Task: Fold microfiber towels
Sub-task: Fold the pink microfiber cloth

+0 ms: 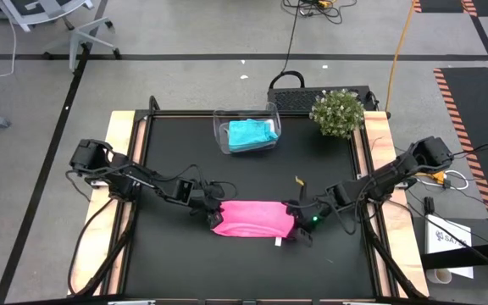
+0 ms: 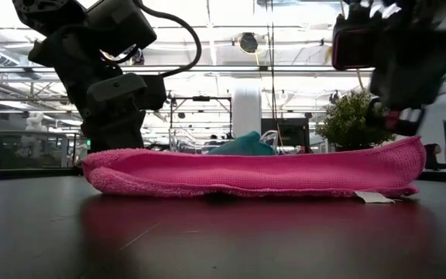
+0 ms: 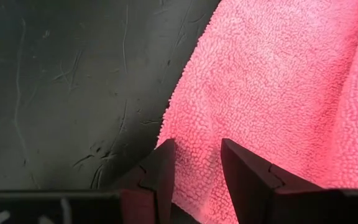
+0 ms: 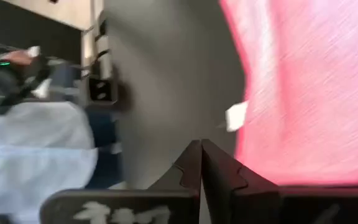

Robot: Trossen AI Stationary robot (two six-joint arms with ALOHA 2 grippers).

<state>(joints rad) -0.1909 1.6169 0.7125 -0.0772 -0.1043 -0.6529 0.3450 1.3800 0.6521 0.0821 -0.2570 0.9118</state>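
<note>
The pink towel [image 1: 253, 219] lies folded into a long flat band near the middle of the black tabletop [image 1: 176, 161], a little toward six o'clock. In the low view it shows as a doubled layer, its right end curled up a little, with a small white tag [image 1: 279, 243] poking out at its front right corner.

At the towel's nine o'clock end sits the left gripper [image 3: 194, 165], down on the cloth. Its jaws stand partly apart, one finger on the pink edge and the other over the pile, with towel showing between them; whether they pinch the fabric I cannot tell.

At the three o'clock end is the right gripper [image 4: 201, 155], jaws pressed fully together with nothing between them. It sits just beside the towel's end, over bare tabletop, the white tag close by.

Farther back, at about twelve o'clock, a clear plastic tub [image 1: 246, 133] stands on the tabletop with the teal towel [image 1: 252, 134] bunched inside it. Just to the tub's three o'clock side, at the back right corner, is a small potted plant [image 1: 337, 113]. Beyond the tabletop, grey floor and cables.
</note>
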